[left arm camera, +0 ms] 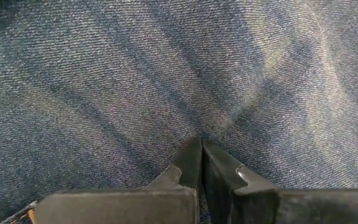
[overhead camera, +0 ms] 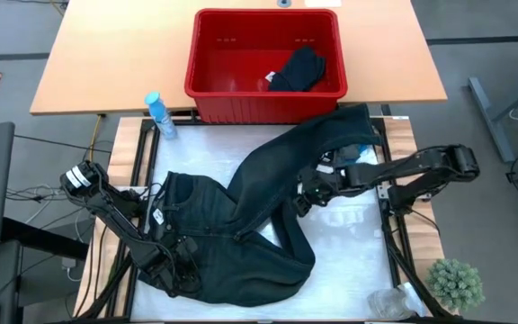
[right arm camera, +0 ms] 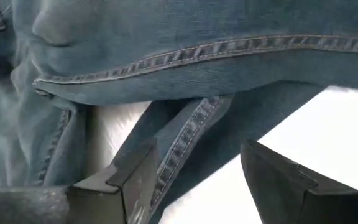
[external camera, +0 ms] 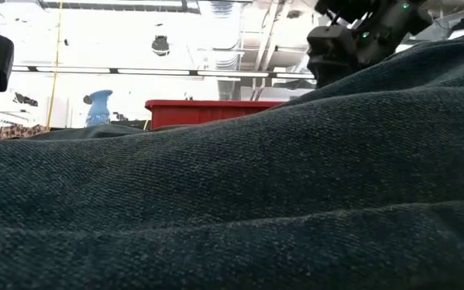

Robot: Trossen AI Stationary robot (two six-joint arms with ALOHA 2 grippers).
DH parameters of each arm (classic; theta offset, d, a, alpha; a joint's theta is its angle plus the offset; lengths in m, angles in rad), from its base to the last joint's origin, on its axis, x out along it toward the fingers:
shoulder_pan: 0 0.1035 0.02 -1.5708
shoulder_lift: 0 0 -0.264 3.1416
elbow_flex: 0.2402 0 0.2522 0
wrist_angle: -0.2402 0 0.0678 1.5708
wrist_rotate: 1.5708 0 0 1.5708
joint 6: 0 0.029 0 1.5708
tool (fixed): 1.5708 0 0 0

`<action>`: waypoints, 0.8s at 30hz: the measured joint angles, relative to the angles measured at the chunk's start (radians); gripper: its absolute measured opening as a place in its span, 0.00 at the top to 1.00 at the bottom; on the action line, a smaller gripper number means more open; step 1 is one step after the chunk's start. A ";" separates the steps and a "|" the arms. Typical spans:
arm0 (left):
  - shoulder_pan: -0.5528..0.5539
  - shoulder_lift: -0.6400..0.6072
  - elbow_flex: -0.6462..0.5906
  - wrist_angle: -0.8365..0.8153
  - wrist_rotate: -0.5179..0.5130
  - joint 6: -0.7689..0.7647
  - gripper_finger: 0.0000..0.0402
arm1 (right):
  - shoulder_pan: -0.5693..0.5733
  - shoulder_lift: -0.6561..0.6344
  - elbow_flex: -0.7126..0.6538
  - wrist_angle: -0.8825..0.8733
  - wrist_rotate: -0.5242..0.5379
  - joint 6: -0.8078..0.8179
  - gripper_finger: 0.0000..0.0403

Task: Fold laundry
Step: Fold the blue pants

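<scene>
A pair of dark blue jeans [overhead camera: 250, 207] lies spread and rumpled on the white table top, waist toward the near left and one leg running to the far right. My left gripper [overhead camera: 171, 259] is shut, and its tips [left arm camera: 201, 149] are down on the denim near the waist end. My right gripper [overhead camera: 300, 198] comes in from the table's right and stands open at the jeans' right side. In the right wrist view a seamed edge of the jeans [right arm camera: 185, 143] runs between its two fingers [right arm camera: 135, 180], over the bare white table. My left gripper has its shut fingertips [left arm camera: 194, 155] on the flat denim [left arm camera: 166, 93] near the waist end, coming steeply from above. Creases run out from the tips. Whether a fold is caught between them does not show. My right gripper straddles the seamed edge; whether a finger touches it I cannot tell.
A red basket [overhead camera: 263, 63] holding a dark garment [overhead camera: 297, 70] stands on the wooden table beyond the far edge. A blue bottle [overhead camera: 158, 112] stands at the far left corner. A small green plant [overhead camera: 457, 283] and a clear plastic item [overhead camera: 389, 301] sit at the near right.
</scene>
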 joint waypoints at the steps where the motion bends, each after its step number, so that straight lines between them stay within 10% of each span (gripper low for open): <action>1: 0.000 0.000 0.000 0.000 -0.004 0.003 1.00 | 0.000 0.009 0.000 0.005 0.000 0.000 0.37; 12: 0.000 0.000 0.000 0.000 -0.008 0.016 1.00 | 0.001 0.219 0.000 0.098 -0.051 0.048 0.39; 19: 0.001 0.000 0.000 0.000 -0.013 0.036 1.00 | 0.035 0.179 0.041 0.047 -0.019 0.108 0.92; 24: 0.001 0.000 0.000 0.001 -0.020 0.067 1.00 | 0.104 0.091 0.105 -0.128 0.085 0.249 0.93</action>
